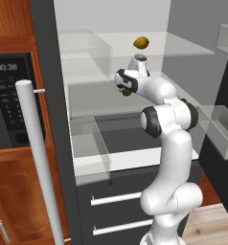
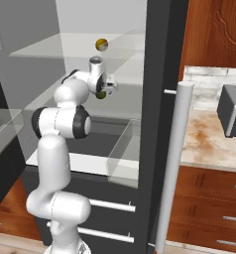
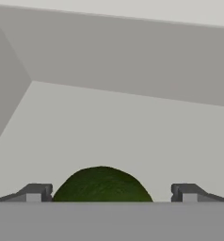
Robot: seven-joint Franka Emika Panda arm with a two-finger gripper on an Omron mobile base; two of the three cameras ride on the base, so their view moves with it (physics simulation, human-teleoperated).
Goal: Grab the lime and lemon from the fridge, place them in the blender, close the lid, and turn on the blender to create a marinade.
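Across the middle of both base views stands the open fridge (image 1: 53,119), its white handle (image 1: 37,158) running down the lower left of the left base view. The arm (image 1: 171,143) rises at lower right there and reaches in toward a glass shelf (image 1: 99,98). At centre, the lime (image 3: 102,184) sits between the gripper (image 3: 111,192) fingers (image 3: 36,192), jaws released and spread wide, not closed on it. The lemon (image 1: 141,43) lies on the shelf above, at upper centre.
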